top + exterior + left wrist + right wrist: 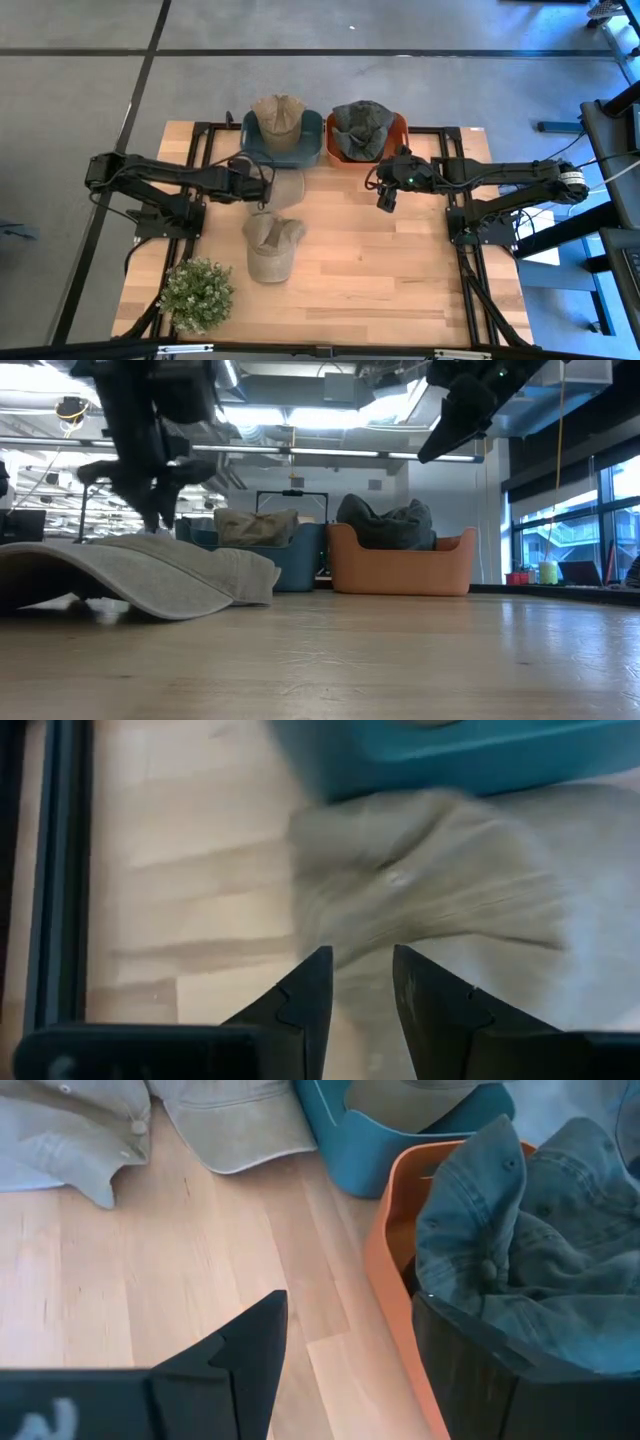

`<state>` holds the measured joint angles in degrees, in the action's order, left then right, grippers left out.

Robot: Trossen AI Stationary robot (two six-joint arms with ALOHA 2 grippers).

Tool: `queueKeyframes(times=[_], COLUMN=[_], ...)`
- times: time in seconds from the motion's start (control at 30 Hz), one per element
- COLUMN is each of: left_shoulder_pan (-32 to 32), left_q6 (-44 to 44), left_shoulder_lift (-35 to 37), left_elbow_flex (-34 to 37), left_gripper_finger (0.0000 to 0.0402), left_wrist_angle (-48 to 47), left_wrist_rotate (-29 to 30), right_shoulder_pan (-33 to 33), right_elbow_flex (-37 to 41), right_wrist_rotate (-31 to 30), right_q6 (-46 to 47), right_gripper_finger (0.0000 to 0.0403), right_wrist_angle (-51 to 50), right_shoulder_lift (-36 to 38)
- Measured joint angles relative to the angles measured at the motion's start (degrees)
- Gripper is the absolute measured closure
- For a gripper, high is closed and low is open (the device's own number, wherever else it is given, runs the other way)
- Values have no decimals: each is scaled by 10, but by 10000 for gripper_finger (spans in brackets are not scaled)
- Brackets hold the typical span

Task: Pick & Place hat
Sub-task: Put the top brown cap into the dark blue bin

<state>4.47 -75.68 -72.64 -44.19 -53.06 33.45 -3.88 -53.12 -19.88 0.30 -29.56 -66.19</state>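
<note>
A potted plant [197,293] stands at the worktop's [380,270] near left corner. The left gripper [360,982], fingers slightly parted, hovers over a tan hat [283,187] beside the blue bin [312,141]. Another tan hat [271,247] lies mid-worktop. The right gripper [345,1345] hangs open by the orange bin [398,132].

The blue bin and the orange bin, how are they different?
The blue plastic bin holds a tan cap; the orange plastic bin holds a dark grey cap. The blue bin sits nearer the left gripper, the orange bin nearer the right gripper. Both stand side by side at the table's far edge, each filled with one cap.
</note>
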Motion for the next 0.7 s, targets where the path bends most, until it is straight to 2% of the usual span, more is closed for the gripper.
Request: queueKeyframes(times=[0.17,0.33,0.47,0.7], left_shoulder_pan=[2,15,33,55], left_q6=[-58,-83,-81,-56], left_shoulder_lift=[0,0,0,0], left_elbow_flex=[66,99,114,154], left_gripper_finger=[300,300,300,300], left_wrist_angle=[47,74,94,191], left_wrist_rotate=[-44,-13,-23,-32], right_shoulder_pan=[0,0,0,0], right_elbow_flex=[0,0,0,0], right_wrist_rotate=[0,0,0,0], right_q6=[-8,-7,-4,-4], right_gripper_finger=[186,186,186,186], right_wrist_angle=[0,0,0,0], right_shoulder_lift=[0,0,0,0])
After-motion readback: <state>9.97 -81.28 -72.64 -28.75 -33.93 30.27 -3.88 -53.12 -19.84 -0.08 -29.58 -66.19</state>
